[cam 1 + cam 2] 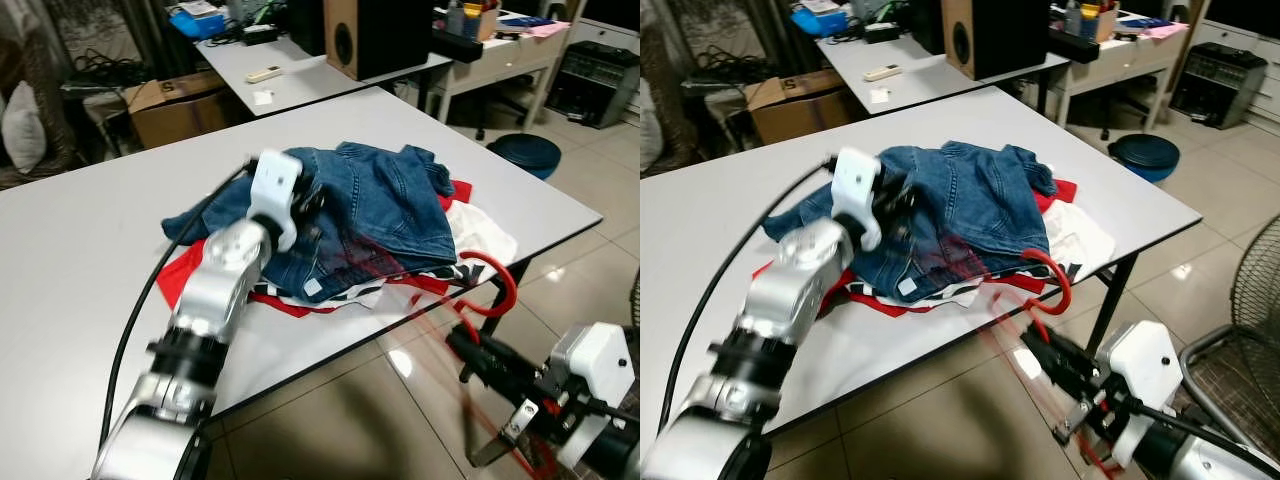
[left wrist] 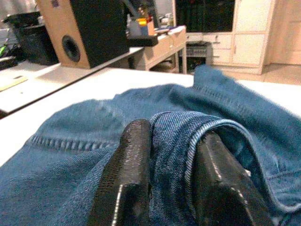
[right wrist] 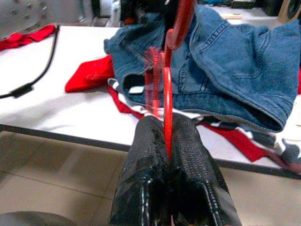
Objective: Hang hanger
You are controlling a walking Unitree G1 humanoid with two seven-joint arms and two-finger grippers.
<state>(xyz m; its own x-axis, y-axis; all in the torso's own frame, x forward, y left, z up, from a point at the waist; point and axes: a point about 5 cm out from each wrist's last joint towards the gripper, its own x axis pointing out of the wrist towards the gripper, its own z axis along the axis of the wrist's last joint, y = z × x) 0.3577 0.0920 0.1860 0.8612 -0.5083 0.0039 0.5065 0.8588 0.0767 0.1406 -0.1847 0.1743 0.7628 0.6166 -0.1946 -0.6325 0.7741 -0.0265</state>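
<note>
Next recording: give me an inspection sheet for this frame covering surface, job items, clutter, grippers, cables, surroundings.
Surface: white table, clothes heaped at its near right end.
Job's things: red hanger, hook at the table's edge, held off the table; blue denim jacket on top of the heap.
Clutter: red garment and white garment under the denim.
Grippers: left gripper shut on a denim fold; right gripper shut on the hanger.
Cables: black cable running along the left arm.
Surroundings: second table with a speaker, cardboard box, tiled floor.
</note>
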